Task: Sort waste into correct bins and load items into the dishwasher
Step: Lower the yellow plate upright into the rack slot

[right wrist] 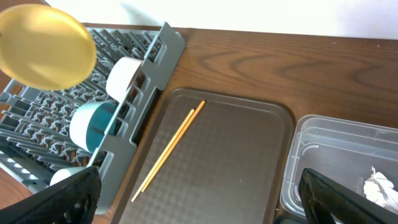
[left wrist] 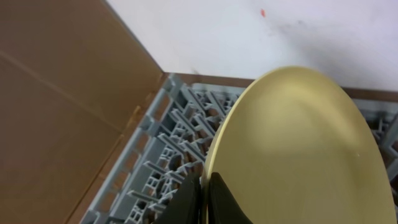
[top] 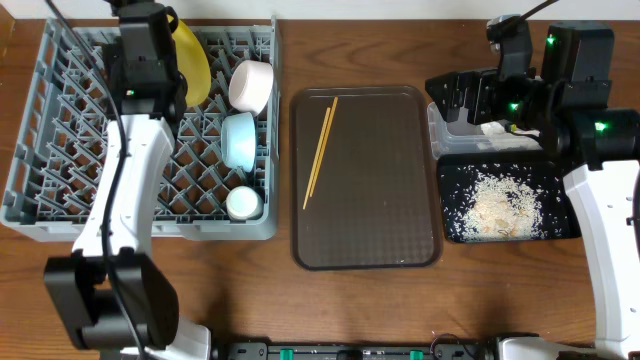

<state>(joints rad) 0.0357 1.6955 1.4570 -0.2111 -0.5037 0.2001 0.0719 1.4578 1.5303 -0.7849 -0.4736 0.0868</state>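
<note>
Left gripper (left wrist: 205,194) is clamped on the rim of the yellow plate (left wrist: 298,155), holding it upright over the far side of the dish rack (left wrist: 165,155). White bowl (top: 251,85), blue bowl (top: 240,140) and cup (top: 243,203) sit in the rack. Right gripper (top: 465,98) hangs over the clear tub (right wrist: 329,149), fingers wide apart, holding nothing. Chopsticks (top: 320,150) lie on the brown tray (top: 380,200).

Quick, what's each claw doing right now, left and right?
Left claw: closed on the rim of the yellow plate.
Right claw: open, holding nothing.
</note>
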